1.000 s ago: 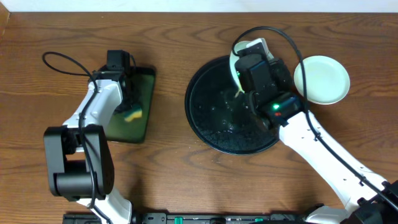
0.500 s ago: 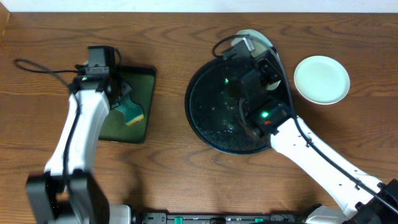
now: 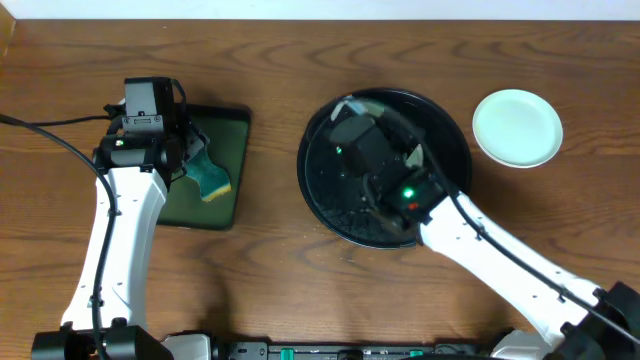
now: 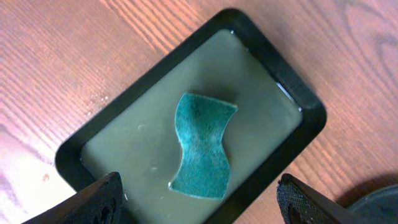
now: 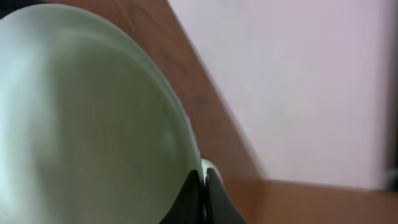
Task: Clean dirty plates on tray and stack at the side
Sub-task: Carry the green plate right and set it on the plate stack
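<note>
The large round black tray point(image 3: 445, 135) lies at the table's middle right. My right gripper point(image 3: 352, 118) hangs over its far left part. In the right wrist view the gripper point(image 5: 203, 186) is shut on the rim of a pale mint plate point(image 5: 81, 118), held tilted. From overhead only a sliver of this plate point(image 3: 346, 101) shows past the wrist. Another pale plate point(image 3: 516, 127) sits on the table right of the tray. My left gripper point(image 3: 178, 150) is open and empty, its fingers point(image 4: 99, 199) wide apart over a teal sponge point(image 4: 202, 146).
The sponge point(image 3: 211, 178) lies in a small rectangular black-rimmed green tray point(image 3: 238, 130) at the left; its rim point(image 4: 298, 106) also shows in the left wrist view. The black tray's floor looks wet. A cable trails off the left arm.
My right gripper has carried the mint plate leftward from the tray's far right rim to its far left. My left arm has risen, still over the sponge.
</note>
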You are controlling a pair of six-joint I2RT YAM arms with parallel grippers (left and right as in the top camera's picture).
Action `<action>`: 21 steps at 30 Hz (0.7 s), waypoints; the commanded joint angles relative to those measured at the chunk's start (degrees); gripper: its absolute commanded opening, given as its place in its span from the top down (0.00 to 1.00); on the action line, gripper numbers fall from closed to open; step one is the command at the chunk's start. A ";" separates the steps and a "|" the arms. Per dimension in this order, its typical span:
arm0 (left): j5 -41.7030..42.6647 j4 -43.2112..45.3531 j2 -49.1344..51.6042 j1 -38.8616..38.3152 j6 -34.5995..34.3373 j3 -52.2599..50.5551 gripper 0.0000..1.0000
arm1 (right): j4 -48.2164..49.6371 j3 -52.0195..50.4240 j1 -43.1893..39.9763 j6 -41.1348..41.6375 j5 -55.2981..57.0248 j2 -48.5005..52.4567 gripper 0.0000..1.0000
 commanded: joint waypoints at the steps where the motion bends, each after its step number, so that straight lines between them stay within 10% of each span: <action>1: -0.28 -1.64 0.20 0.20 0.33 1.31 0.20 | 0.76 0.37 -7.48 19.06 -7.41 0.09 0.99; 14: -0.28 -3.56 0.20 0.20 0.33 1.25 0.20 | -4.42 0.37 -48.30 42.21 -49.42 -0.81 0.98; 21: -0.28 -3.56 0.20 0.20 -0.33 1.22 0.20 | -5.20 0.35 -63.56 54.27 -52.76 6.25 0.98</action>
